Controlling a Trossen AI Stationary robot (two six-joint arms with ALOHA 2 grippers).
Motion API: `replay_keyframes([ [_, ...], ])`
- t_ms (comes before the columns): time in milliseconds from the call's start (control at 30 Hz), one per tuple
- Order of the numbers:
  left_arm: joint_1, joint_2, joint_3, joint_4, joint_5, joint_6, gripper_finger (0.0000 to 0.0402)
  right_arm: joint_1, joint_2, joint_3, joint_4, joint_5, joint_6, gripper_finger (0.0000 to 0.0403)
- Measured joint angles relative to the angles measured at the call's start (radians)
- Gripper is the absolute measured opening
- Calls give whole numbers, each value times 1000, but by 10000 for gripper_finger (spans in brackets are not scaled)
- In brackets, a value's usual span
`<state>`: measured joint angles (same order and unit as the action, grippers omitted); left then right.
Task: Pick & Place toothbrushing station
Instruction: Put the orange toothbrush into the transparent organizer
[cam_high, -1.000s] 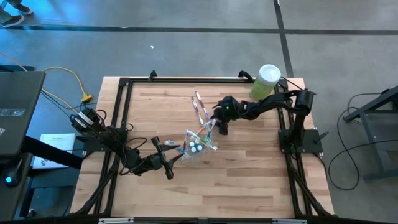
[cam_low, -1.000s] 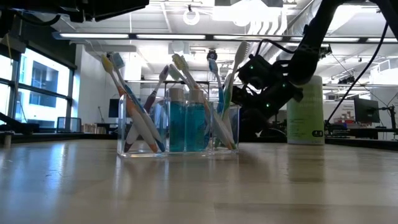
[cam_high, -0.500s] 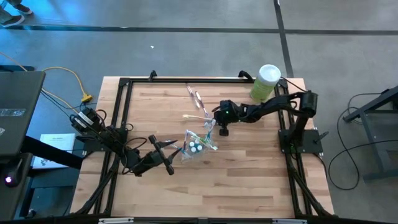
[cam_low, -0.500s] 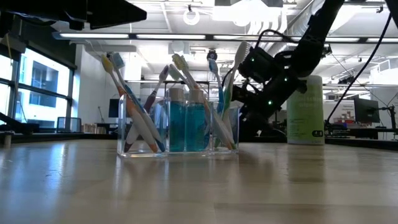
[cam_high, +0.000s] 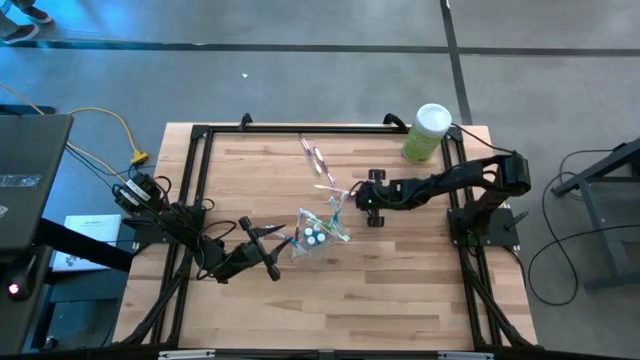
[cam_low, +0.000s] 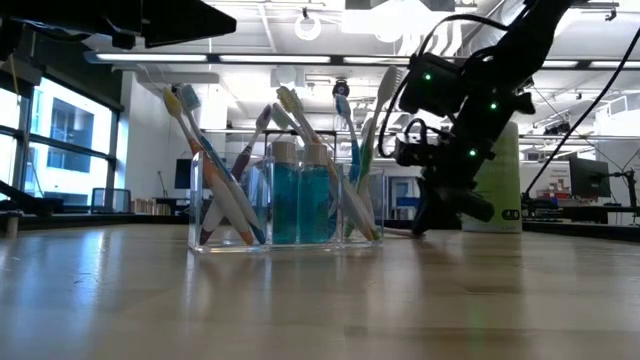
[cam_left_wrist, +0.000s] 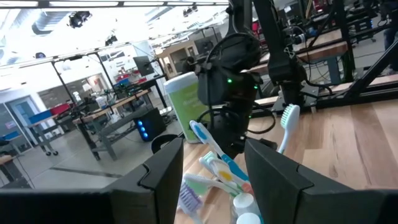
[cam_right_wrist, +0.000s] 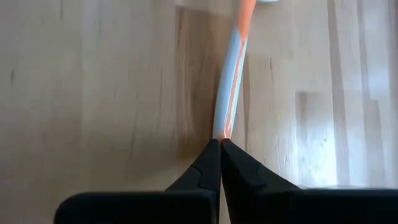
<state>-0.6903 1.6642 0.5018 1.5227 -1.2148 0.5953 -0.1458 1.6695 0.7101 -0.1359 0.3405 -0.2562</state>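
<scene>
Two dark six-joint arms of matte black segments, with black cables looped along the links. Small green indicator lights glow on the right arm's wrist housing. Left gripper (cam_left_wrist: 211, 180): broad flat black fingers. Right gripper (cam_right_wrist: 220, 144): tapered black fingers with pointed tips.
</scene>
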Motion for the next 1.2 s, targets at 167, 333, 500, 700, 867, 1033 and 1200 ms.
replay_keyframes([
  [167, 0, 0, 0, 0, 4, -1, 165, 42, -29, -2, -46, 36, 30, 1],
  [333, 1, 0, 0, 0, -16, 24, 165, 75, -34, -1, -89, 82, 73, 1],
  [500, 1, 0, 0, 0, -18, 36, 165, 98, -34, 0, -99, 96, 80, 1],
  [700, 3, 0, 0, 2, 0, 41, 165, 100, -35, 0, -107, 105, 95, 2],
  [867, 15, 0, 0, 3, 30, -49, 165, 109, -36, 1, -124, 154, 140, 3],
  [1033, 14, 0, 0, 3, 27, -151, 165, 124, -37, 2, -134, 192, 163, 3],
  [1200, 33, 0, 0, 3, 26, -252, 165, 139, -58, 2, -160, 245, 191, 3],
])
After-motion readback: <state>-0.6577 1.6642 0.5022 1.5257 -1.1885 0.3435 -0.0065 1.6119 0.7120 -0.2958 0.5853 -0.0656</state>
